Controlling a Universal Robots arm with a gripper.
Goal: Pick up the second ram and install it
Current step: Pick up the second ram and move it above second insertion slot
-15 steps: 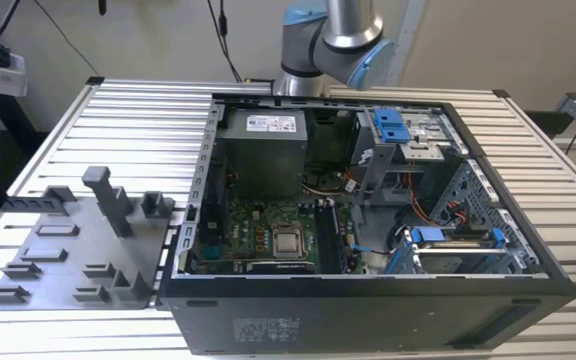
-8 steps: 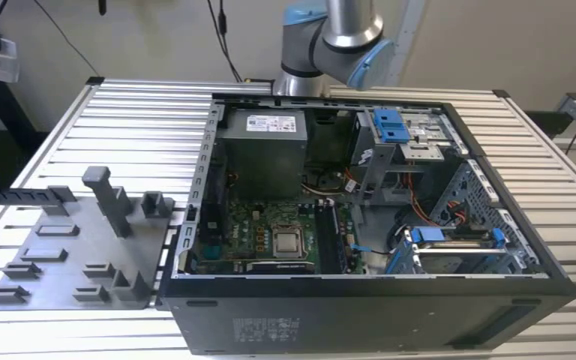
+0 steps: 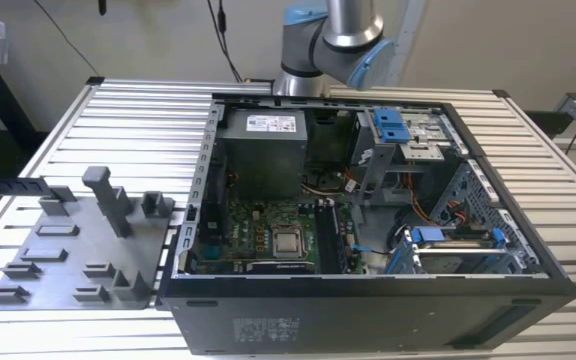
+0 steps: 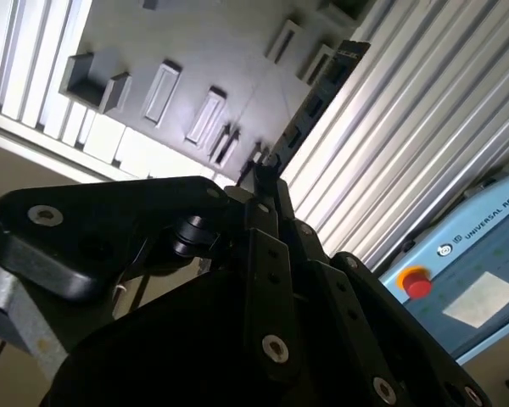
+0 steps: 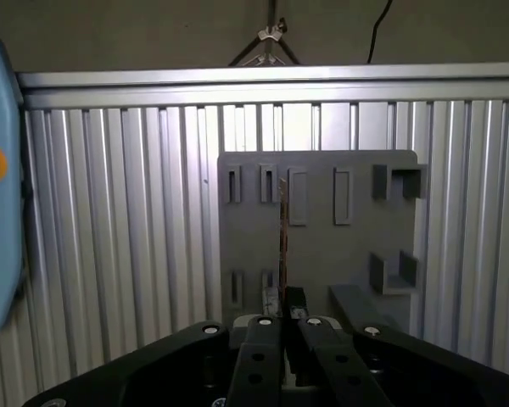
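Second ram [image 5: 282, 229] [image 4: 318, 97]: thin dark stick. We log it clamped in gripper [image 5: 283, 303] [image 4: 267, 182] in both wrist views, free end over grey fixture plate [image 5: 356, 246]. Open computer case [image 3: 368, 322] beside plate on slatted table [image 3: 128, 112].

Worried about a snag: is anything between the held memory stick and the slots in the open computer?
Nothing visible covers the slots; the computer case lies open. The gripper holds the memory stick above the grey plate, which lies outside the case's wall.
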